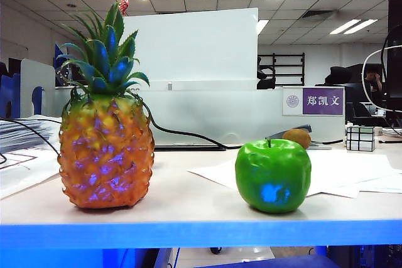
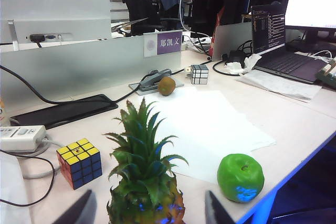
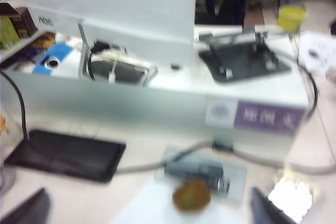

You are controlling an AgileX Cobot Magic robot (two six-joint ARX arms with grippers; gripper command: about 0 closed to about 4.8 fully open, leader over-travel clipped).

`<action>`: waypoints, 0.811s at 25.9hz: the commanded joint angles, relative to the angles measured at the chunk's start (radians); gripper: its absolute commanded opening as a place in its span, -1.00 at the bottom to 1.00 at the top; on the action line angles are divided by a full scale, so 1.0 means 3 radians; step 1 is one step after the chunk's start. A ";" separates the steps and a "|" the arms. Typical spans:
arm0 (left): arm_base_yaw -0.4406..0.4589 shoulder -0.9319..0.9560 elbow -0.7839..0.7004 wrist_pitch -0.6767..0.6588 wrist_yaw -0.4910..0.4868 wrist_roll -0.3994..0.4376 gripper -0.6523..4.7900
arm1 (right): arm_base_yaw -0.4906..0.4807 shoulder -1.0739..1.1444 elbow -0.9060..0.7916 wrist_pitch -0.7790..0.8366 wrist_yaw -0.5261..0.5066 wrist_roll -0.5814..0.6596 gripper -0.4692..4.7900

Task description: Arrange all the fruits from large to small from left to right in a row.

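Two grippers — left (image 2: 144, 211), right (image 3: 149, 205) — jaws apart.

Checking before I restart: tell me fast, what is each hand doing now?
Left hand: open, empty, facing the pineapple.
Right hand: open, empty, above the kiwi.

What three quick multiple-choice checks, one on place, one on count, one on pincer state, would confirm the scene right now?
1. Where is the kiwi?
A. beside the stapler, far from the table's front edge
B. between pineapple and apple
C. on the laptop

2. How many fruits are on the table?
A. two
B. three
C. five

3. The left pincer is:
A. shut on the apple
B. open, empty
C. out of view

Answers: 1 A, it lies behind the apple. 2 B, pineapple, apple, kiwi. 3 B, fingers spread either side of the pineapple crown.
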 commanded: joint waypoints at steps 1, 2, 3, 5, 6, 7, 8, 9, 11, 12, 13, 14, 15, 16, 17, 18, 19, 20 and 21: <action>0.0000 0.0004 0.0001 0.0051 0.0032 0.0014 0.24 | 0.0003 0.0017 0.0009 -0.0409 -0.0013 0.0187 1.00; 0.0000 0.0004 0.0001 0.0051 0.0051 0.0014 0.24 | 0.0003 0.0042 0.0010 -0.0450 -0.0014 0.0220 1.00; 0.0000 0.0005 0.0001 0.0051 0.0072 0.0014 0.24 | 0.0003 0.0070 0.0010 -0.0482 -0.0014 0.0277 1.00; 0.0000 0.0004 0.0001 0.0051 0.0084 0.0014 0.24 | 0.0003 0.0132 0.0011 -0.0478 -0.0014 0.0357 1.00; 0.0000 0.0004 0.0001 0.0048 0.0084 0.0014 0.24 | 0.0003 0.0167 0.0014 -0.0458 -0.0017 0.0357 0.97; 0.0000 0.0004 0.0001 0.0048 0.0086 0.0014 0.24 | 0.0003 0.0207 0.0032 -0.0445 -0.0015 0.0357 0.89; 0.0000 0.0004 0.0001 0.0048 0.0086 0.0014 0.24 | 0.0004 0.0285 0.0088 -0.0445 -0.0018 0.0357 0.78; 0.0000 0.0005 0.0001 0.0048 0.0085 0.0014 0.24 | 0.0005 0.0352 0.0144 -0.0444 -0.0018 0.0357 0.74; 0.0000 0.0005 0.0001 0.0048 0.0084 0.0014 0.24 | 0.0011 0.0537 0.0322 -0.0443 -0.0025 0.0364 0.73; 0.0000 0.0005 0.0001 0.0048 0.0083 0.0014 0.24 | 0.0011 0.0631 0.0418 -0.0443 -0.0038 0.0385 0.73; 0.0000 0.0005 0.0001 0.0048 0.0084 0.0014 0.24 | 0.0013 0.0754 0.0549 -0.0443 -0.0069 0.0425 0.73; 0.0000 0.0005 0.0001 0.0048 0.0083 0.0014 0.24 | 0.0013 0.0852 0.0654 -0.0443 -0.0099 0.0437 0.73; 0.0000 0.0005 0.0001 0.0047 0.0083 0.0014 0.24 | 0.0013 0.0964 0.0759 -0.0441 -0.0112 0.0467 0.73; 0.0000 0.0005 0.0001 0.0047 0.0081 0.0014 0.24 | 0.0011 0.1099 0.0891 -0.0443 -0.0117 0.0509 0.73; 0.0000 0.0005 0.0001 0.0048 0.0075 0.0014 0.24 | 0.0013 0.1213 0.0993 -0.0443 -0.0118 0.0509 0.73; 0.0001 0.0005 0.0001 0.0047 0.0069 0.0014 0.24 | 0.0011 0.1328 0.1090 -0.0443 -0.0118 0.0510 0.73; 0.0001 0.0005 0.0000 0.0047 0.0070 0.0014 0.24 | 0.0011 0.1466 0.1200 -0.0443 -0.0112 0.0510 0.73; 0.0001 0.0005 0.0000 0.0047 0.0070 0.0014 0.24 | 0.0011 0.1569 0.1279 -0.0443 -0.0104 0.0510 0.74; 0.0001 0.0005 0.0000 0.0047 0.0070 0.0014 0.24 | 0.0011 0.1695 0.1367 -0.0445 -0.0103 0.0510 0.74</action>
